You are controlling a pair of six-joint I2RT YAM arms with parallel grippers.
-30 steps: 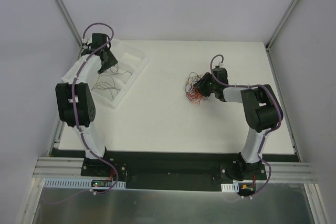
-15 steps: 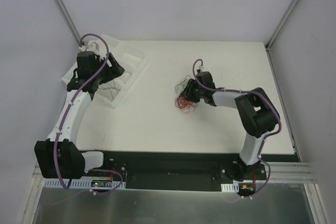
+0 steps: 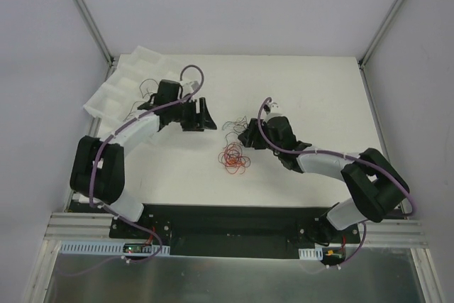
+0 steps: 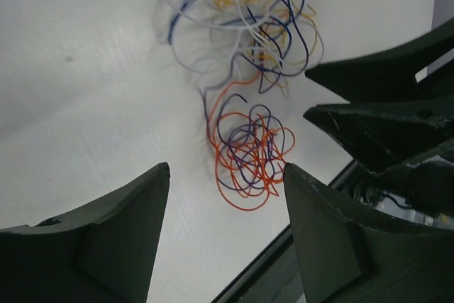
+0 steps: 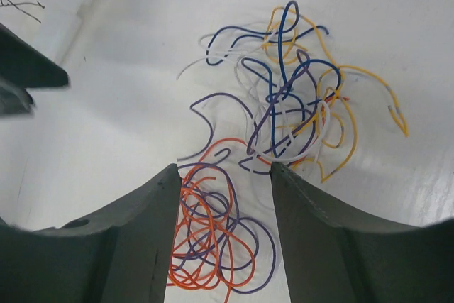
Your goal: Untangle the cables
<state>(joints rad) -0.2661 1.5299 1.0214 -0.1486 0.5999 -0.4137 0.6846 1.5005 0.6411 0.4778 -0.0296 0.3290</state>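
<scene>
Swung away from the white tray [image 3: 120, 86] within the last second, my left fingers [image 3: 206, 115] now point right across the middle of the bench [image 3: 319, 90]. My right fingers [image 3: 246, 136] have reached further left to face them. The cables [image 3: 234, 154] have slid down and left from where they lay. The tray sits near the upper left corner, as it did.

From the top camera, an orange coil [image 3: 235, 159] lies on the bench just below the gap between the two sets of fingers. Thinner dark strands [image 3: 233, 127] trail above it, and a few dark wires [image 3: 147, 89] show at the tray.

Left wrist camera: my left fingers [image 4: 106, 239] stand apart at the bottom of the frame. The orange coil [image 4: 248, 154], threaded with dark purple, lies on the bench beyond the gap. A looser bunch [image 4: 248, 26] of blue, yellow and white wires spreads toward the top, joined to the coil by an orange strand. My right fingers [image 4: 383, 104] enter from the right edge, spread apart, with their tips near both clusters.

Right wrist camera: my right fingers [image 5: 340, 239] are also apart, and the orange coil [image 5: 213, 246] lies in the gap at the bottom centre. The bunch [image 5: 291, 97] sprawls at upper right. My left fingers [image 5: 21, 76] jut in at the left edge. The tray [image 5: 71, 5] crosses the upper left corner, with dark wires inside.
</scene>
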